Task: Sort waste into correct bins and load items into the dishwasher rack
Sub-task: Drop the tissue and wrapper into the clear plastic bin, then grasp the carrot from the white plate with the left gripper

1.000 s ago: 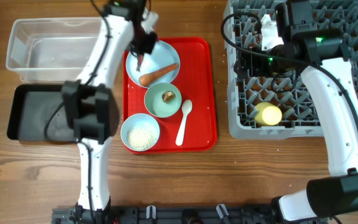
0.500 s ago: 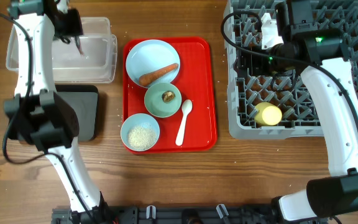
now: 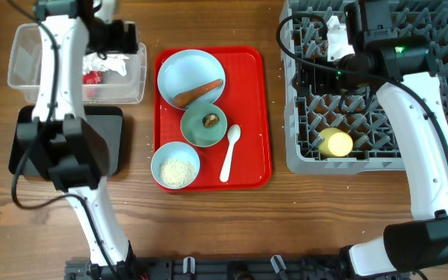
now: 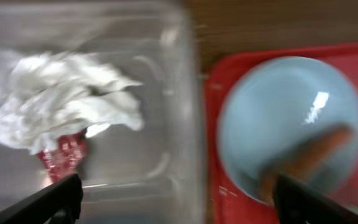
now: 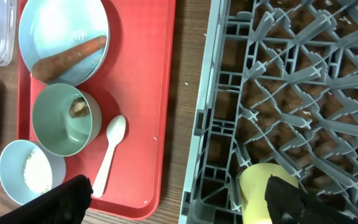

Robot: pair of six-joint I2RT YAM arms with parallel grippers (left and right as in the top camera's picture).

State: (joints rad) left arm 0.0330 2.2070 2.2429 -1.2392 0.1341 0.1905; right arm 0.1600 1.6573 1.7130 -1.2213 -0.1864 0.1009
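No legible text; red snack wrapper [image 4: 62, 155] print blurred

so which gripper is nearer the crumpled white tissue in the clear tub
Left. The left gripper hovers close by the tissue; the right gripper is far off, above the grey rack.

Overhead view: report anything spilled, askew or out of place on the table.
Nothing is tipped or damaged. The tissue and red wrapper lie inside the clear tub; the carrot, scrap and rice sit contained on the red tray. Only a few pale specks dot the table beside the rack.
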